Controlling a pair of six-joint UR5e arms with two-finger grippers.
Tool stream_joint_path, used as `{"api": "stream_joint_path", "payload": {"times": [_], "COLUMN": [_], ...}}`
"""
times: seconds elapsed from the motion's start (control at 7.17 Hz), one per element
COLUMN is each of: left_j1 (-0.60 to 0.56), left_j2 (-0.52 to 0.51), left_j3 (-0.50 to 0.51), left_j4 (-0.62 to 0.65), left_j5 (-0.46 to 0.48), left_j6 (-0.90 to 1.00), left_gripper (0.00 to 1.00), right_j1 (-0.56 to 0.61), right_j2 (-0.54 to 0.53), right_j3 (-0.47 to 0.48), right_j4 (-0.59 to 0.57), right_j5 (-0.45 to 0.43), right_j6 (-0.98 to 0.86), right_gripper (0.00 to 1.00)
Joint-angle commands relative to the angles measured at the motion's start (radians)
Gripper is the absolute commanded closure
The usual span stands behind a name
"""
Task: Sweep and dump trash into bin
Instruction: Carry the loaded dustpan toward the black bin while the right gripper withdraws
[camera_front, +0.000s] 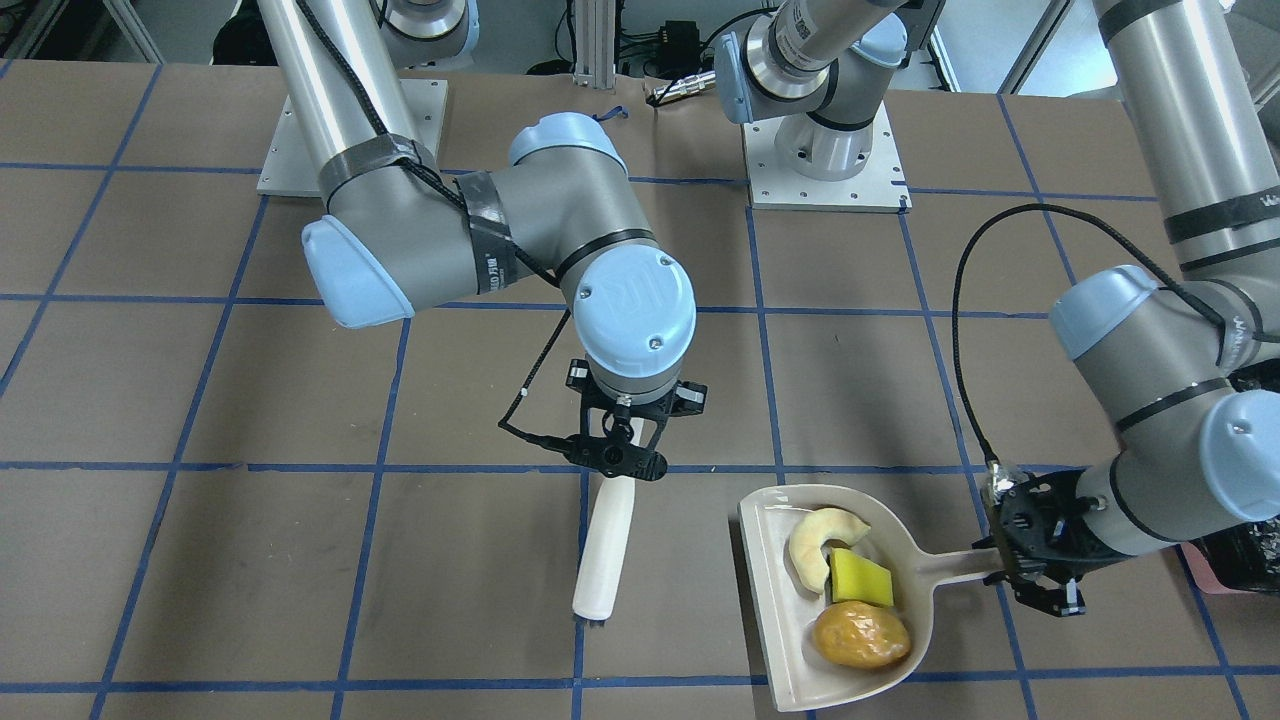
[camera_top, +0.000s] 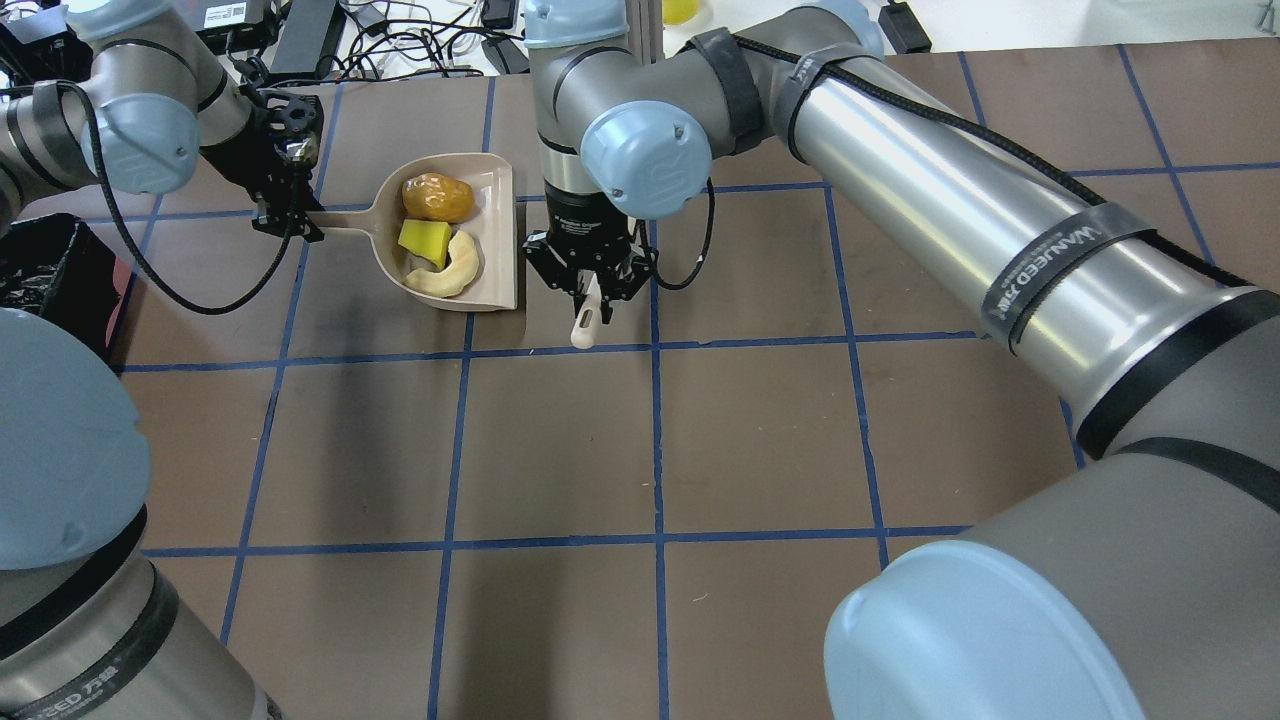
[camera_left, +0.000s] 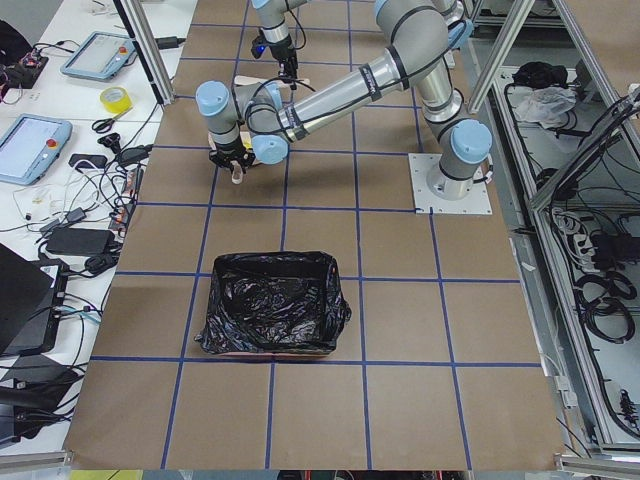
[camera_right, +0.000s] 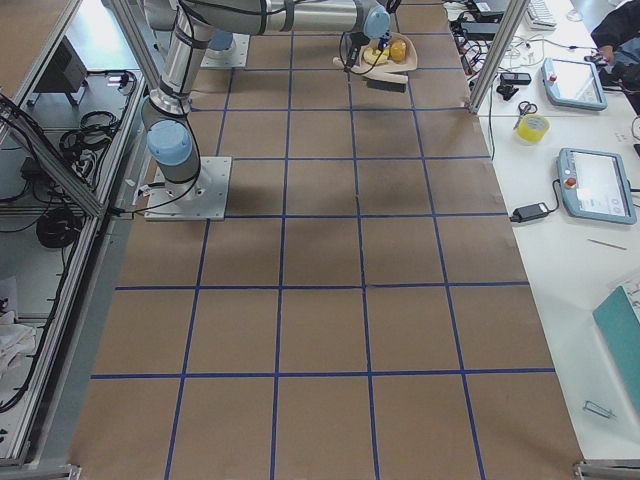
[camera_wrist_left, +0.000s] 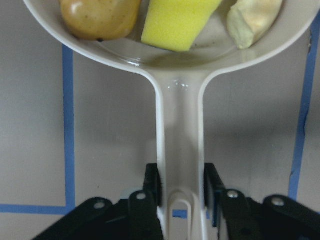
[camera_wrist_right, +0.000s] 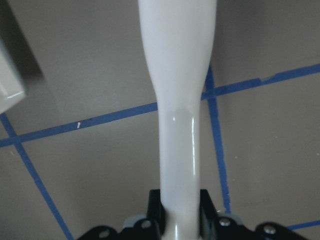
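The three trash pieces lie in the beige dustpan (camera_front: 760, 590): the pale peel (camera_front: 815, 545), the yellow wedge (camera_front: 862, 578) and the golden-brown lump (camera_front: 860, 636). They also show in the overhead view: peel (camera_top: 452, 272), wedge (camera_top: 424, 240), lump (camera_top: 437, 197). My left gripper (camera_front: 1002, 562) is shut on the dustpan's handle (camera_wrist_left: 180, 150). My right gripper (camera_front: 618, 462) is shut on the beige brush (camera_front: 605, 550), which stands beside the pan's open edge with its bristles down. The bin (camera_left: 270, 300), lined with a black bag, stands beyond the left arm on the table's left side (camera_top: 50, 270).
The table is brown with a blue tape grid. The two arm bases (camera_front: 825, 160) stand at the robot's side. The right arm's long link (camera_top: 1000, 230) stretches across the overhead view. Cables and tablets (camera_left: 30, 140) lie on a side bench off the table.
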Motion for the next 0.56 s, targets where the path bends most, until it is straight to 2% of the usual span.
{"api": "stream_joint_path", "payload": {"times": [0.0,0.14,0.42], "left_j1": [0.064,0.095,0.195], "left_j2": [0.025,0.039,0.074], "left_j3": [0.033,0.035,0.075], "left_j4": [-0.04,-0.044,-0.155], "left_j5": [-0.006,-0.025,-0.026], "left_j6": [0.001,0.016,0.04], "left_gripper": [0.86,0.89,0.97], "right_j1": [-0.104,-0.206,-0.448], "right_j2": [-0.088,-0.159,-0.286], "right_j3": [0.063,0.117,0.259], "right_j4": [0.063,0.095,0.076], "right_j5": [-0.093,-0.104,-0.123], "right_j6": [-0.05,-0.185,-0.483], "right_gripper": [1.0,1.0,1.0]}}
